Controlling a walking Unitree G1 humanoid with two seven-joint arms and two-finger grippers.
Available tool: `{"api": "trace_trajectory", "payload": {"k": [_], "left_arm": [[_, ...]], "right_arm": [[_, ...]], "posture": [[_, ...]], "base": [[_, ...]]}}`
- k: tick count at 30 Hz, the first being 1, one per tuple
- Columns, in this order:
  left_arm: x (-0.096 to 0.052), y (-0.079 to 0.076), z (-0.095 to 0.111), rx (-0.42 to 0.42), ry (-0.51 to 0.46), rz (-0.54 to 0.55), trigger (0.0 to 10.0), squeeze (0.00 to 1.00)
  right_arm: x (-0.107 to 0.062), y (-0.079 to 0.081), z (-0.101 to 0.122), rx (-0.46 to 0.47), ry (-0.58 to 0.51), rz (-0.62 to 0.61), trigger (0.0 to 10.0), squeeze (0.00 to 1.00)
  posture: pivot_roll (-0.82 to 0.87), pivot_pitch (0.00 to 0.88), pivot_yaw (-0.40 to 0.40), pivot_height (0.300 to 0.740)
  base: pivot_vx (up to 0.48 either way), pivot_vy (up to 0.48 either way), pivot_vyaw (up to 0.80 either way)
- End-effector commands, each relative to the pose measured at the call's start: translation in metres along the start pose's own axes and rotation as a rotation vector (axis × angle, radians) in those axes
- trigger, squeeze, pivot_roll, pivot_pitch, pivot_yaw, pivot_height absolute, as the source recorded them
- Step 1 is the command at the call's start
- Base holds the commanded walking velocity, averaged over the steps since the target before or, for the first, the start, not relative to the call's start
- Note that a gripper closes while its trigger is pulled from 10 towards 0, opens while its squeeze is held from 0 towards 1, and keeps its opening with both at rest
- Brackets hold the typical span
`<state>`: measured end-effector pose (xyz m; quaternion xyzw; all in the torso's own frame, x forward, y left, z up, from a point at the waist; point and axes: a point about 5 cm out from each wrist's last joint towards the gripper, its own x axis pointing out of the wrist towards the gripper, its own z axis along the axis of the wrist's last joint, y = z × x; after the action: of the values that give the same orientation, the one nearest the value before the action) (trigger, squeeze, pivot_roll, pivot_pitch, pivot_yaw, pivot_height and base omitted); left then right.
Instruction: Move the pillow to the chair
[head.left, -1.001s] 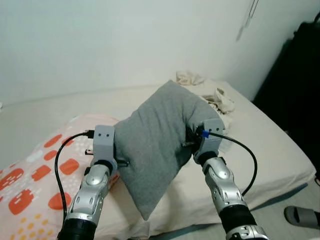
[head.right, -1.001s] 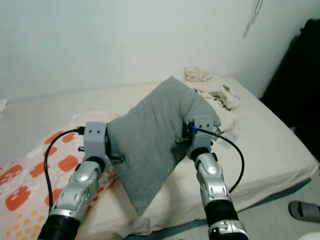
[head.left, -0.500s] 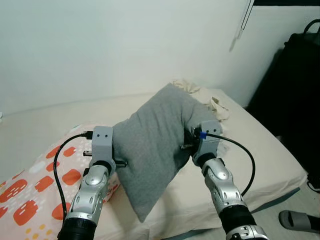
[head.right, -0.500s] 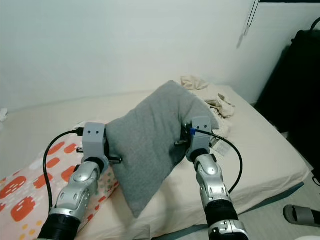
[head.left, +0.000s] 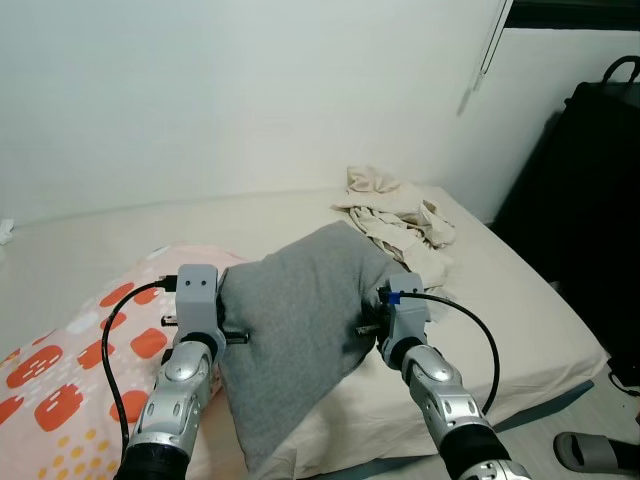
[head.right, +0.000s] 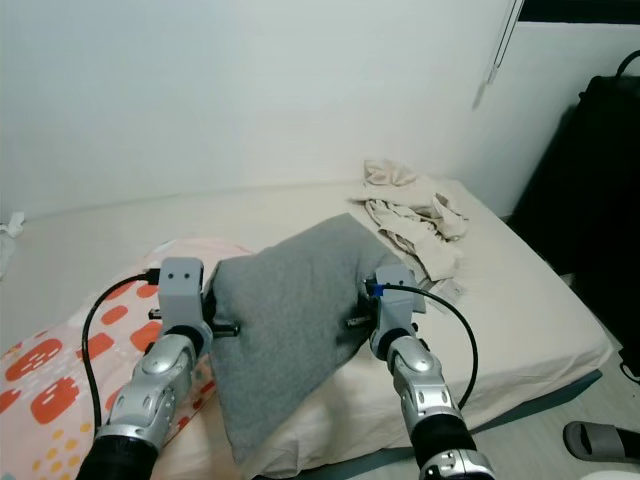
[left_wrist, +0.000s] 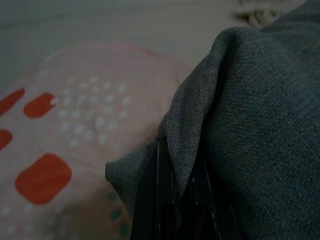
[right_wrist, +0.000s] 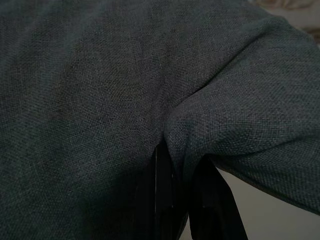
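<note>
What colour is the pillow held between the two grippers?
Plain grey, with a woven texture; the pillow shows best in the right eye view.

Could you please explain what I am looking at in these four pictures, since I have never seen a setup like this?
This is a humanoid robot with two silver arms, each ending in a gripper of two black fingers. The two wide pictures come from a stereo camera on its head, looking down at a bed. The two dark close-ups come from cameras on its wrists, looking along the fingers.

The left gripper and the right gripper each pinch a fold of a grey pillow, one on each side, holding it between them above the bed's near edge. On the bed also lie a pink pillow with orange spots and some crumpled cream cloth. A black case stands to the right.
</note>
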<state>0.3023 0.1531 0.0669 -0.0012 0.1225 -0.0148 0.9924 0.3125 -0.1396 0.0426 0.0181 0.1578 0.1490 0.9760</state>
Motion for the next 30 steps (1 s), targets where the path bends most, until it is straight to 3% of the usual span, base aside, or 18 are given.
{"api": "trace_trajectory", "payload": {"k": [1, 10, 21, 30], "left_arm": [[0.001, -0.01, 0.007, 0.016, -0.042, -0.056, 10.0, 0.0], [0.0, -0.01, 0.008, -0.001, -0.051, -0.059, 10.0, 0.0], [0.002, -0.016, 0.01, -0.008, -0.065, -0.041, 10.0, 0.0], [0.0, -0.011, 0.01, -0.008, -0.063, -0.015, 10.0, 0.0]], "right_arm": [[0.002, 0.009, 0.004, -0.005, -0.025, 0.061, 10.0, 0.0], [0.001, 0.016, 0.004, -0.03, -0.035, 0.105, 10.0, 0.0], [0.004, 0.01, 0.012, -0.077, -0.046, 0.066, 10.0, 0.0], [0.008, 0.014, 0.017, -0.032, -0.058, 0.059, 10.0, 0.0]], "posture": [[-0.03, 0.0, -0.102, 0.74], [-0.04, 0.0, -0.098, 0.74], [-0.04, 0.013, -0.11, 0.74], [-0.04, 0.028, -0.107, 0.74]], "base": [[0.0, 0.0, 0.0], [0.0, 0.0, -0.19], [0.0, 0.0, -0.8], [0.0, 0.0, -0.8]]}}
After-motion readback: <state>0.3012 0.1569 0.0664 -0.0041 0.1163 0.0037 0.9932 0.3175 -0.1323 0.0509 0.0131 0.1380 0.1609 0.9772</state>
